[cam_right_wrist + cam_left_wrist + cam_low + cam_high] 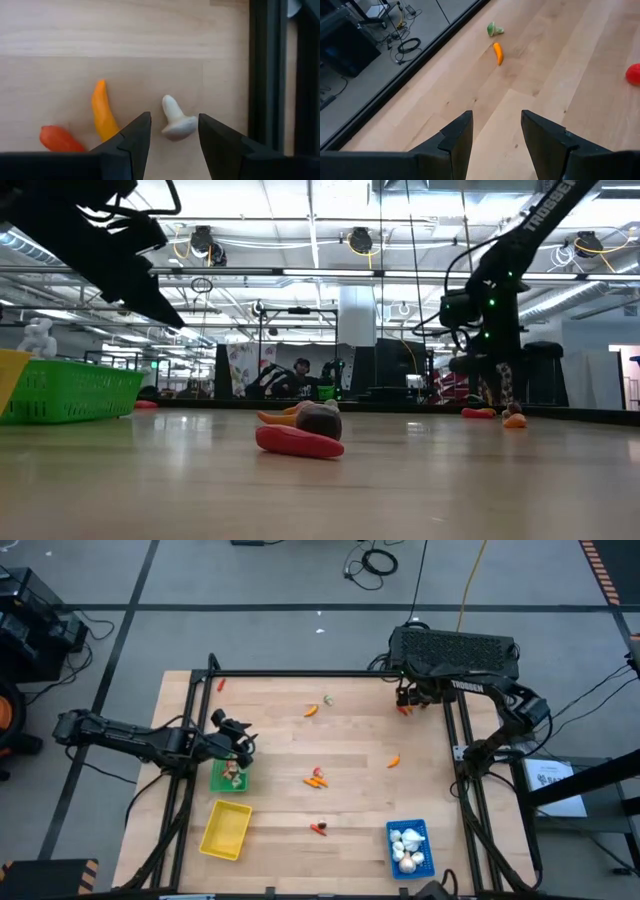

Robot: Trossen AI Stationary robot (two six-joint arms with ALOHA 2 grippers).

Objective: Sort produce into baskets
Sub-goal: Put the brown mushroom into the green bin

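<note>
Your left gripper (495,135) hovers over bare table just behind green basket (222,780), fingers apart, nothing between. Your right gripper (172,135) low at far right table corner, fingers parted around white mushroom (176,121), not pinching; orange piece (103,116) and red piece (60,139) beside. White bulbs (407,848) in blue basket (392,858). Yellow basket (226,830) looks empty.

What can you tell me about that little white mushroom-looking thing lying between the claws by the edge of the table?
The white piece looks like a small toy mushroom, or perhaps a garlic bulb: a narrow rounded stem widening to a fat cap, smooth and matte like plastic. It lies on its side on the pale wooden table, beside the black frame rail. The right gripper hangs over it with fingers open on either side, not touching as far as shows. An orange piece lies close by, apart from it.
</note>
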